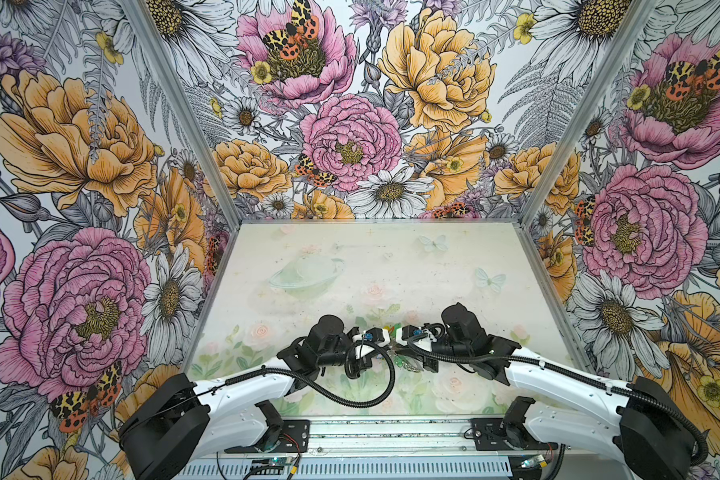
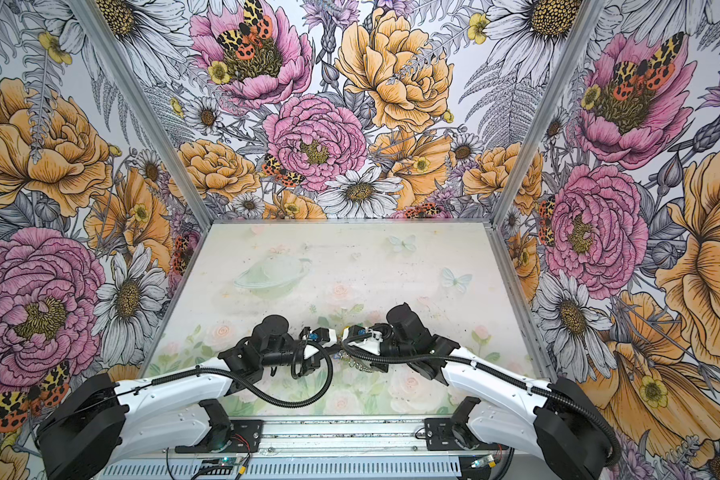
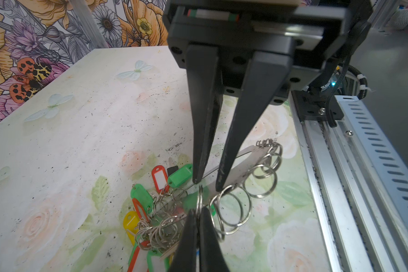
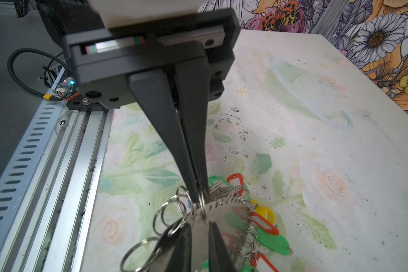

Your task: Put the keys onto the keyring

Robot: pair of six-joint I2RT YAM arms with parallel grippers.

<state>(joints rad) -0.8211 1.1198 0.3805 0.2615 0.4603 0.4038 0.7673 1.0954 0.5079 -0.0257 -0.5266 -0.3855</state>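
Note:
The keyring (image 3: 243, 162) is a shiny flat grey band, lifted off the table, with silver rings (image 3: 259, 181) dangling from its edge. My right gripper (image 4: 199, 225) comes down on the band (image 4: 224, 212), its jaws narrowly apart with the band between them; the left wrist view also shows this gripper (image 3: 207, 184). My left gripper (image 3: 199, 213) is shut on one silver ring (image 3: 200, 200) at the band's edge, and it shows again in the right wrist view (image 4: 199, 195). The keys, green (image 3: 179, 175), red (image 3: 160, 176) and yellow (image 3: 131, 221) tags, lie bunched beside and under the band. In both top views the arms hide most of this.
An aluminium rail (image 3: 327, 188) and slotted cover run along the table's front edge, close to the work. A black cable (image 1: 362, 399) loops over the table in front of the grippers. Floral walls (image 1: 100, 208) close in the left, right and back.

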